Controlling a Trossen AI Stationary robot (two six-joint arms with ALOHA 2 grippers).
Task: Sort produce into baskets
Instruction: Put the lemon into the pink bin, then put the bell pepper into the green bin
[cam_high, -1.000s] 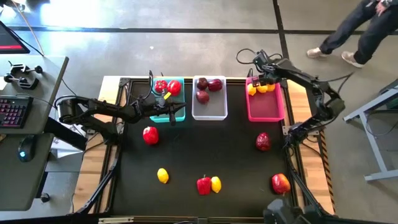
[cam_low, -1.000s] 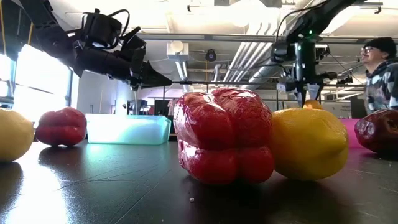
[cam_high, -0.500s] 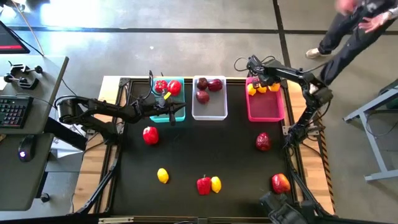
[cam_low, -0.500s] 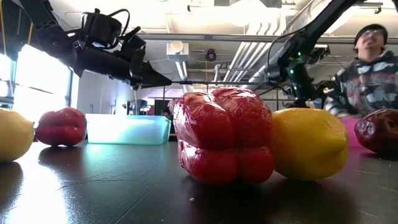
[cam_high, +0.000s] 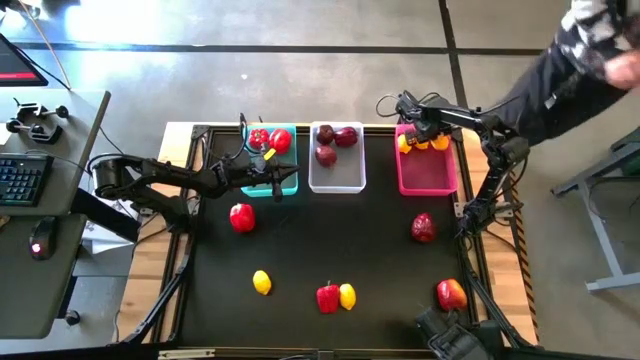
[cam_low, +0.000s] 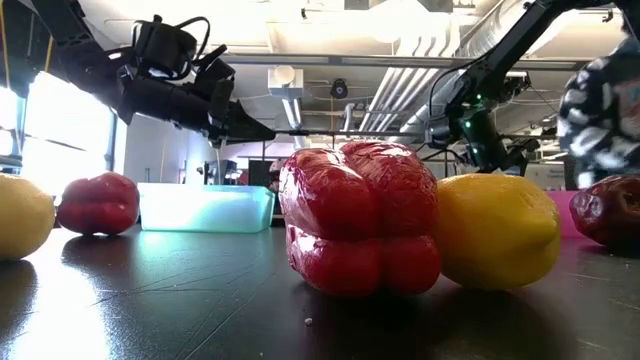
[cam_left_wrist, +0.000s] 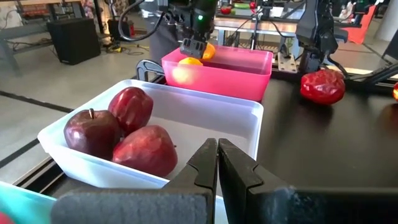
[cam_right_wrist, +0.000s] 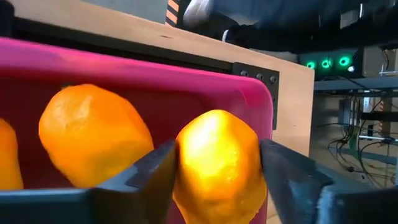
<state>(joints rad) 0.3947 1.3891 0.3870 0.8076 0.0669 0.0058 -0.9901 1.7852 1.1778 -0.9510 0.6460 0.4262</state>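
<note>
The right gripper (cam_high: 413, 131) has widened around a lemon (cam_right_wrist: 216, 163) in the pink basket (cam_high: 428, 178), upper right. The person (cam_high: 575, 62) has come closer to the table. The left gripper (cam_left_wrist: 217, 163) stays pinched shut by the white basket (cam_left_wrist: 250, 121).

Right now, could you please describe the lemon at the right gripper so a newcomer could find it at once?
Find the pink rectangular plastic basket, the rightmost of three bins along the table's far edge. In its far end lie several yellow lemons; the one meant sits between the fingers of the right gripper, unlike its neighbours.

Three baskets (cam_high: 338, 172), four peppers (cam_high: 242, 217), five apples (cam_high: 423, 228), five lemons (cam_high: 262, 283).
</note>
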